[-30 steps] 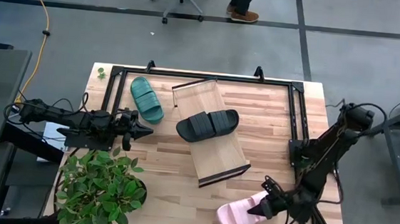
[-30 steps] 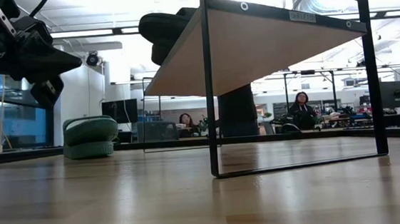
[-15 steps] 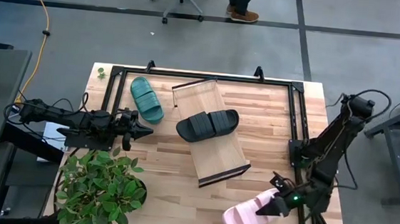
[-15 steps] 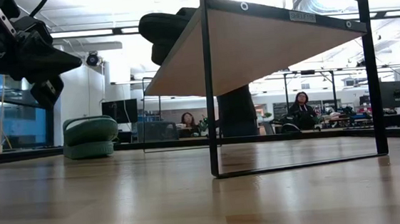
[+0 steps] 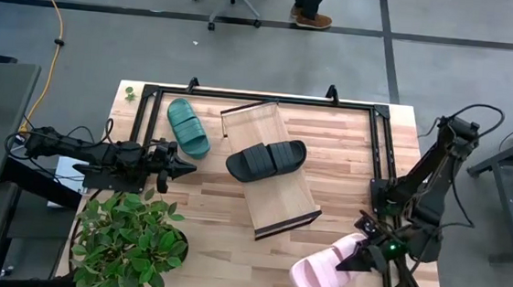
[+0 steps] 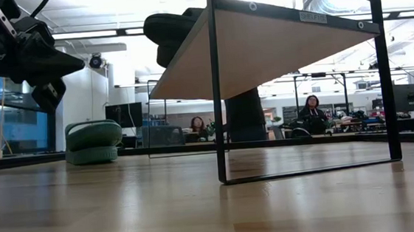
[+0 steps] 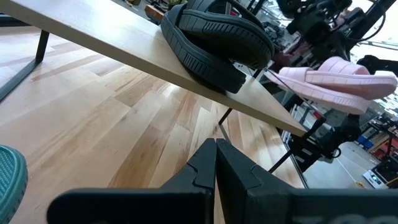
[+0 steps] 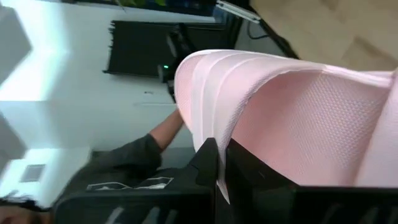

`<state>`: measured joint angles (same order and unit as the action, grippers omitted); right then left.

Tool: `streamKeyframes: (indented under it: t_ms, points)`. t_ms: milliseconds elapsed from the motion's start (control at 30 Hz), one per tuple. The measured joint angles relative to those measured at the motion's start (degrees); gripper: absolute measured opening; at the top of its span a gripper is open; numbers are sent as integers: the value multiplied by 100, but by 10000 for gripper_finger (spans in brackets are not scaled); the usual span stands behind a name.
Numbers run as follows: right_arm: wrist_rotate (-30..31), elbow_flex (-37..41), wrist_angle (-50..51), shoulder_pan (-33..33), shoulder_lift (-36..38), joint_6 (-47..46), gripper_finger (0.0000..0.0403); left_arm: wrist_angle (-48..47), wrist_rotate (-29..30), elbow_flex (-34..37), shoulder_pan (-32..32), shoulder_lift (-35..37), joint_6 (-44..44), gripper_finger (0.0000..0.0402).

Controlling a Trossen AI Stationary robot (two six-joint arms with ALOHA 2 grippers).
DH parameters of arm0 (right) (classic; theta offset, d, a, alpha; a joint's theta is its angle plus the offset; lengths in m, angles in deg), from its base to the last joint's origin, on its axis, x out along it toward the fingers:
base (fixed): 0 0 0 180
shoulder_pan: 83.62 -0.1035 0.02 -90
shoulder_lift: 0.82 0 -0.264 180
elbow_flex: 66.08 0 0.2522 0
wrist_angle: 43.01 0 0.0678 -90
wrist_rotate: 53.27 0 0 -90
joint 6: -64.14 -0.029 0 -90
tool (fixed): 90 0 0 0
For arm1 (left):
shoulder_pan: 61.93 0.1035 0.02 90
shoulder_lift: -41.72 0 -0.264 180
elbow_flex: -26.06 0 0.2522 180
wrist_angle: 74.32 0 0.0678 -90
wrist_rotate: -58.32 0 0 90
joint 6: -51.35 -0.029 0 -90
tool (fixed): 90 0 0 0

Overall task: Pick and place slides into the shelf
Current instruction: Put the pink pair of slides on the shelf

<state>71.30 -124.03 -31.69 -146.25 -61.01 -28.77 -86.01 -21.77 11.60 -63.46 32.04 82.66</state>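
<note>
The pale pink slide is at the table's near right, held by my right gripper, which is shut on it. It also shows lifted in the left wrist view. The black slide lies sole down on the light-wood shelf, which stands on its black end rails mid-table. The dark green slide lies on the tabletop at the far left. My left gripper is shut and empty, left of the shelf and near the green slide. My right gripper pinches the pink slide's wide ribbed strap at its edge between its two fingers. The fingers come from the table's right side, slanting toward the near left. The slide is lifted clear of the table and tilted.
A potted plant fills the near left corner. A black metal frame runs along the far edge and down the right side. People sit in the room behind. Bare tabletop lies between the shelf and the plant.
My right gripper has carried the pink slide a little toward the table's right edge, still shut on it. The slide has turned slightly with it.
</note>
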Motion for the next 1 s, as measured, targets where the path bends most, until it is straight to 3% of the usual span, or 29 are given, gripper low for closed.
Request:
streamKeyframes:
  t_ms: [533, 767, 1000]
  points:
    - [306, -1989, 3217, 0, -2, -90, 0, 0, 0, 1, 0, 0, -17, 1]
    - [379, -2401, 3998, 182, -2, -105, 0, 2, 0, 1, 1, 0, -17, 1]
    - [-139, -2445, 4211, 718, -2, 202, 0, 2, 0, 1, 1, 2, -15, 1]
